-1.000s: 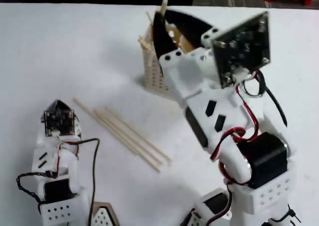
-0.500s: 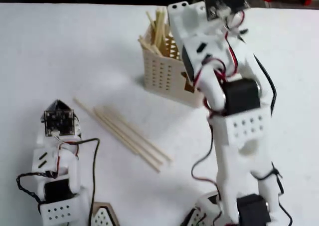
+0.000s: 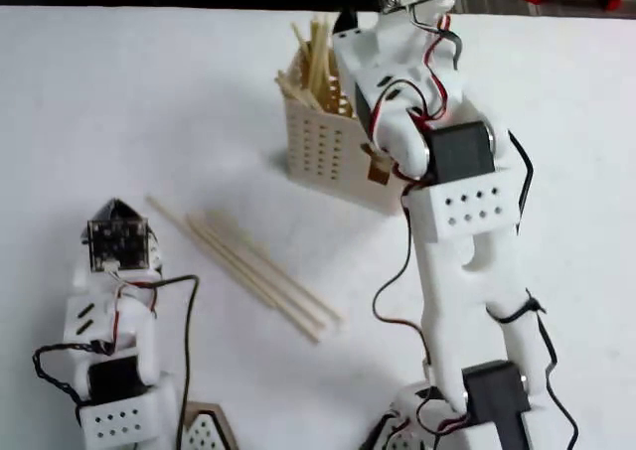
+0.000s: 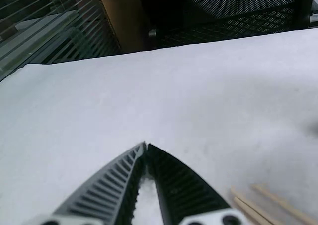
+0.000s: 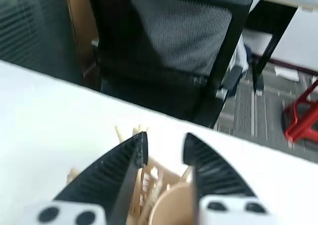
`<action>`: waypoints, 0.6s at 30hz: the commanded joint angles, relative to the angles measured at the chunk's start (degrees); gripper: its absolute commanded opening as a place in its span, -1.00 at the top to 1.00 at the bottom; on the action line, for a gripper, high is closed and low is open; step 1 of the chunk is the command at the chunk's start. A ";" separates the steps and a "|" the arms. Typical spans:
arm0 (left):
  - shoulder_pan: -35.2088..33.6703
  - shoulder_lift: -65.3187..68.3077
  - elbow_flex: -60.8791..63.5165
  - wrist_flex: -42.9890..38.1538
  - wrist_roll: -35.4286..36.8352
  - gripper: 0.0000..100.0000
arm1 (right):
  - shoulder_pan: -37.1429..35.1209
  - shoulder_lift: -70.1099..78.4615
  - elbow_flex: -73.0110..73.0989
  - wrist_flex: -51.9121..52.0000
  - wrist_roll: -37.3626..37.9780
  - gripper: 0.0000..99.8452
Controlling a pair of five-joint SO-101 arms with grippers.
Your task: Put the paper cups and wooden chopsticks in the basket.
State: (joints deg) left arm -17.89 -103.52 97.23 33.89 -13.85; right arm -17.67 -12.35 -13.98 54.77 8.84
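From above, the perforated basket (image 3: 323,157) stood on the white table (image 3: 139,102) holding upright wooden chopsticks (image 3: 316,53), with loose chopsticks (image 3: 253,269) lying well apart. The left wrist view showed the left claw (image 4: 145,145) pressed together over the table, a mesh chair (image 4: 233,6) behind. The right wrist view showed the right claw (image 5: 166,138) spread above a paper cup (image 5: 171,210) in the basket.

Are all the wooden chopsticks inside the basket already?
No, several chopsticks lie loose on the table, apart from the basket.
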 commanded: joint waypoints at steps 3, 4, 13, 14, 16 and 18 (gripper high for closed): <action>-0.48 -0.92 -0.18 -1.41 -0.44 0.94 | -4.09 -7.25 -1.67 9.01 0.00 0.69; -0.57 -0.92 -0.18 -1.49 -0.44 0.94 | -5.14 -7.69 -1.67 11.47 0.00 0.69; -4.70 -1.01 -0.18 -2.99 0.00 0.94 | -16.40 -8.13 0.53 34.33 0.00 0.69; -4.79 -1.01 -0.18 -3.08 0.00 0.94 | -17.80 -8.13 2.02 35.21 0.00 0.69; -4.88 -1.01 -0.18 -3.08 0.00 0.94 | -20.18 -8.13 6.77 35.21 0.00 0.69; -4.88 -1.01 -0.18 -3.16 0.00 0.94 | -22.73 -8.13 13.89 32.75 0.00 0.69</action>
State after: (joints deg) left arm -22.20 -103.52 97.23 32.31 -13.85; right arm -37.10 -18.24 -6.51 89.23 8.84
